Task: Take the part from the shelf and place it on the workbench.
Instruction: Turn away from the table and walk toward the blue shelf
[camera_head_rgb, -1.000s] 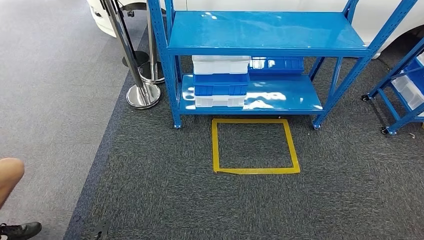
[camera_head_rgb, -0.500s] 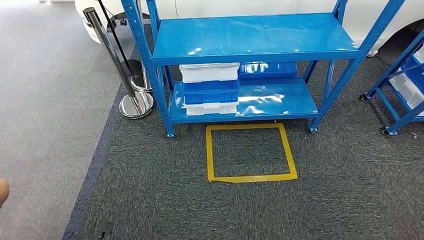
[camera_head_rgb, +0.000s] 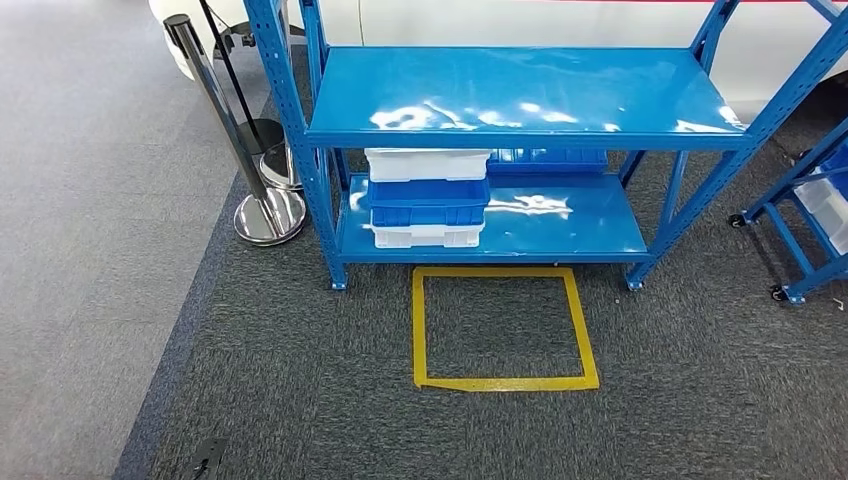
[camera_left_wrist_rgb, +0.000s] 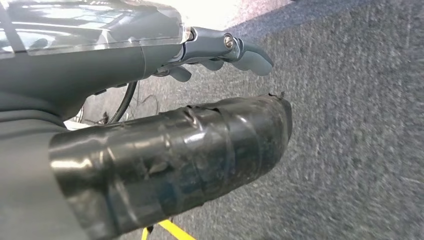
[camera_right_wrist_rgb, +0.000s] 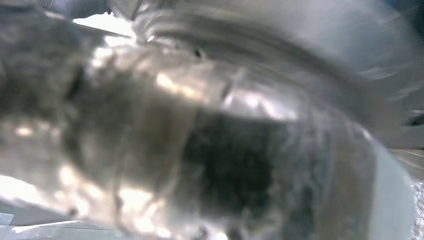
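A blue metal shelf (camera_head_rgb: 520, 95) stands ahead in the head view, its glossy upper board facing me. On its lower board sits a stack of bins (camera_head_rgb: 427, 195), white over blue over white, with another blue bin (camera_head_rgb: 550, 157) behind. What the bins contain is hidden. In the left wrist view my left hand (camera_left_wrist_rgb: 215, 95) hangs over dark carpet, its tape-wrapped thumb (camera_left_wrist_rgb: 200, 150) apart from the grey fingers (camera_left_wrist_rgb: 235, 52), holding nothing. The right wrist view is a blur of shiny grey surfaces, and how my right hand (camera_right_wrist_rgb: 150, 125) lies is unclear.
A yellow taped square (camera_head_rgb: 418, 330) marks the carpet in front of the shelf. Chrome stanchions (camera_head_rgb: 262, 215) stand at the shelf's left corner. A blue wheeled rack (camera_head_rgb: 810, 215) stands at the right edge. A white car body (camera_head_rgb: 500, 20) is behind the shelf.
The whole picture has shifted, so the camera has moved: the shelf and yellow square now sit lower and more central. The person's leg and shoe at the left edge have left the picture.
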